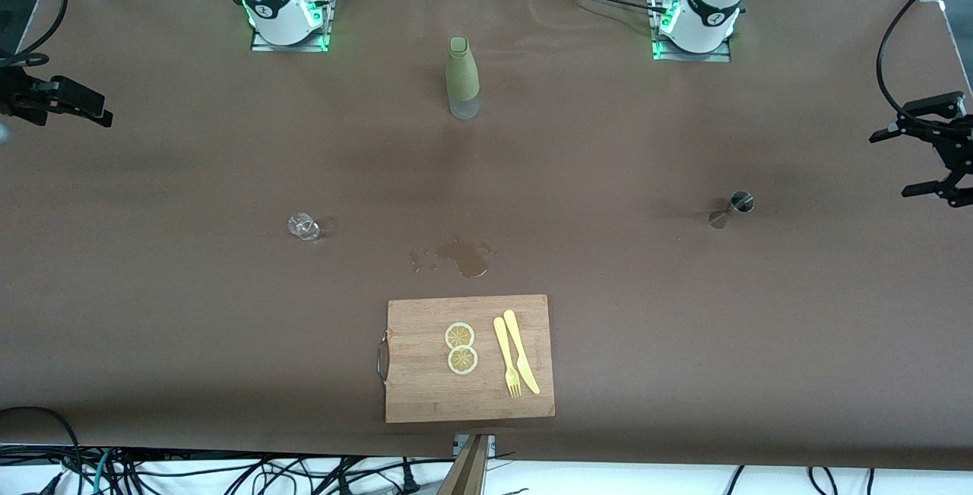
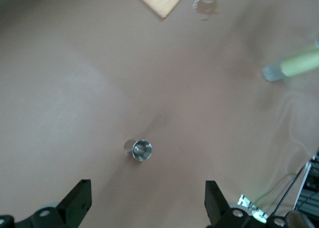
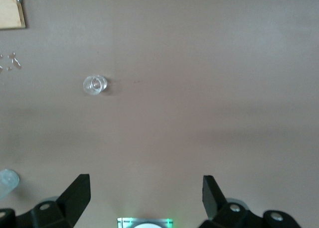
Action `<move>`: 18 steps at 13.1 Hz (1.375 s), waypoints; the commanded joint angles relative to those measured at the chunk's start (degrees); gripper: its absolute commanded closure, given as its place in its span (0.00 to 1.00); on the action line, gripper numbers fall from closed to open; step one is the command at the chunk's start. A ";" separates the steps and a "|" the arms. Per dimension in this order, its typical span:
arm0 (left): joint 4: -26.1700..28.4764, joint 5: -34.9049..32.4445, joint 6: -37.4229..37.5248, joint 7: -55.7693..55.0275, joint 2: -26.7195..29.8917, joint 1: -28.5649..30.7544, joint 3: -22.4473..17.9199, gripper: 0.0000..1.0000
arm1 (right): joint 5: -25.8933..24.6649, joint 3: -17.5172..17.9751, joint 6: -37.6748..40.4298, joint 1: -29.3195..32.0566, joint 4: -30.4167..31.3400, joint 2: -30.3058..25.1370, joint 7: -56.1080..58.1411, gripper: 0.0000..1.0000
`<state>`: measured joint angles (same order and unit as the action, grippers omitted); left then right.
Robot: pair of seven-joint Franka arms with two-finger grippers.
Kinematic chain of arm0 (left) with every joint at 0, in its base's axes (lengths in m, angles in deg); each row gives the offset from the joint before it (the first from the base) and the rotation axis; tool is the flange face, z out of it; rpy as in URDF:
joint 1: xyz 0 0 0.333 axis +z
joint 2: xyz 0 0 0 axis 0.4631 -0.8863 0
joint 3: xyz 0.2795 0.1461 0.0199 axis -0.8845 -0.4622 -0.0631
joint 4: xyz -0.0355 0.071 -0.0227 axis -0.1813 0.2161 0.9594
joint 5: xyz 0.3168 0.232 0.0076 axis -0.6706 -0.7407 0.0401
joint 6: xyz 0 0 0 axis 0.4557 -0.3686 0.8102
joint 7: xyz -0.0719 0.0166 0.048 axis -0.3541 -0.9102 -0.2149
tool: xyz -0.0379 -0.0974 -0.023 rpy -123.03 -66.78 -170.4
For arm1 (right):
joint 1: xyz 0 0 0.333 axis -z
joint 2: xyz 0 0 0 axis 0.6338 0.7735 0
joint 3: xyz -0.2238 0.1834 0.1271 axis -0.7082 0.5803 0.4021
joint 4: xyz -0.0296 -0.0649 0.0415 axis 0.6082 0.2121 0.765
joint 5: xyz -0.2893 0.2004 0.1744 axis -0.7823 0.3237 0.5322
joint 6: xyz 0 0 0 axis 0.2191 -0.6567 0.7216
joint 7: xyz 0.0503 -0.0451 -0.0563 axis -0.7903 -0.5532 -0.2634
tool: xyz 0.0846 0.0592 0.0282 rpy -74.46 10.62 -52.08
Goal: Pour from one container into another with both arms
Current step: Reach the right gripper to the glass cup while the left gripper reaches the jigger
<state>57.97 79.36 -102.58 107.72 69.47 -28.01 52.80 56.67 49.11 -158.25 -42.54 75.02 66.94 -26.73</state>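
Nearest to you, at the middle of the desk's [image 1: 152,343] camera-side edge, you have a wooden cutting board [image 1: 426,396] with a metal handle [image 1: 381,356] on its side toward the right arm's end. On the board lie two lemon slices [image 1: 461,347], touching one another, and beside them a yellow fork [image 1: 506,356] and a yellow knife [image 1: 521,351] laid close together.

Just farther from the camera than the board, you will find a small wet spill [image 1: 464,258] on the brown cover.

Next row out: a small clear glass [image 1: 304,226] stands toward the right arm's end, and a small metal cup [image 1: 741,202] stands toward the left arm's end; the two are well apart, with the spill between them and nearer to the camera. The left wrist view shows the metal cup [image 2: 141,150] open end up; the right wrist view shows the clear glass [image 3: 94,84] from above.

Farthest out, near the middle of the base-side edge and between the two arm bases, a green bottle [image 1: 463,77] with a clear bottom stands upright.

Your left claw [image 1: 936,147] hangs over the desk's edge at the left arm's end, fingers [image 2: 77,202] spread apart, holding nothing. Your right claw [image 1: 57,99] hangs over the edge at the right arm's end, fingers [image 3: 75,195] likewise apart and empty.
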 commanded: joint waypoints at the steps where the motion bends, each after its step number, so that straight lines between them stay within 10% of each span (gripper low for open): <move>1: 3.00 8.59 3.13 14.11 -2.32 -0.28 -3.99 0.00 | 2.33 0.00 2.58 0.13 -0.79 2.42 3.25 0.00; 18: 11.72 42.10 13.42 82.17 -36.50 10.71 -7.53 0.00 | 32.73 -0.88 -2.14 10.58 3.08 25.43 95.18 0.00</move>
<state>70.31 118.46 -90.19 182.26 36.45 -18.30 45.36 85.27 47.96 -158.83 -33.37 78.62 88.72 61.72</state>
